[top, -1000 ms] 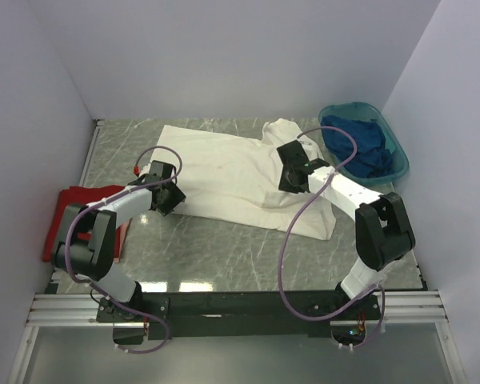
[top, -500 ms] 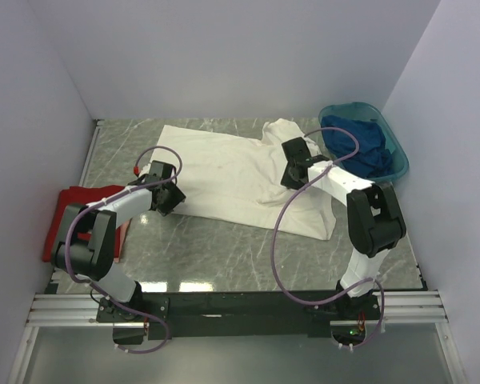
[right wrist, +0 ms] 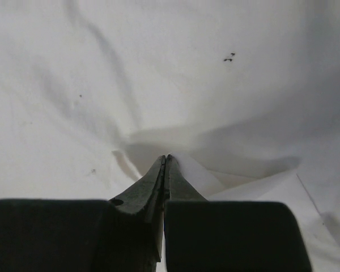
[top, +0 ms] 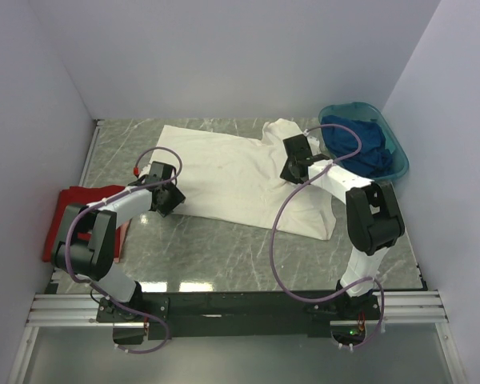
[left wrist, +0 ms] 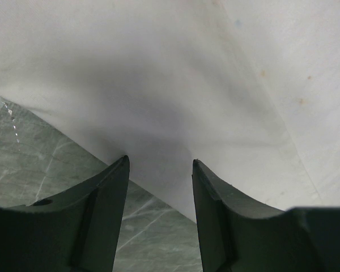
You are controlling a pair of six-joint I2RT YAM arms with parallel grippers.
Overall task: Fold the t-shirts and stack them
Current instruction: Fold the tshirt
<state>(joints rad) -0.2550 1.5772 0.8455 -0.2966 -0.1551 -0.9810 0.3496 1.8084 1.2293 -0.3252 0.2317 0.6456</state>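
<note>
A cream-white t-shirt (top: 224, 172) lies spread flat across the middle of the table. My left gripper (top: 170, 203) is open at its near-left hem, the cloth edge (left wrist: 158, 141) lying just ahead of the parted fingertips. Shut, my right gripper (top: 289, 173) sits low over the shirt's right part, its tips pinching a small raised fold of white cloth (right wrist: 192, 173). The red t-shirt (top: 64, 214) lies folded at the table's left edge, partly behind the left arm. The dark blue t-shirt (top: 365, 149) is bunched in the basin.
A teal oval basin (top: 360, 106) stands at the far right corner. White walls close in the table on the left, back and right. Purple cables loop from both arms over the marble tabletop (top: 224, 248).
My right gripper has slid towards the back of the table over the white shirt, still shut, and the crease near its middle has flattened. The left arm has not moved.
</note>
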